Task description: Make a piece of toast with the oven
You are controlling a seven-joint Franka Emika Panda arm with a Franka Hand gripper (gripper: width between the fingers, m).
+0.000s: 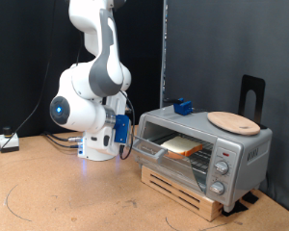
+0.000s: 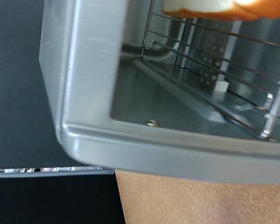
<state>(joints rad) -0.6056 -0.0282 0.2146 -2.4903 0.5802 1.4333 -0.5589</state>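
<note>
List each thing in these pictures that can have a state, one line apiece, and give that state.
oven: door down, open.
wire rack: inside the oven, carrying the bread.
piece of toast: lying flat on the rack, still pale.
gripper: beside the oven's open front, holding nothing visible.
round wooden board: resting on the oven's top.

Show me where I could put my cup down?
Free: the brown table in front of the robot base, and the oven top between the blue block and wooden board. Crowded: the oven's mouth, with toast and the end effector.
</note>
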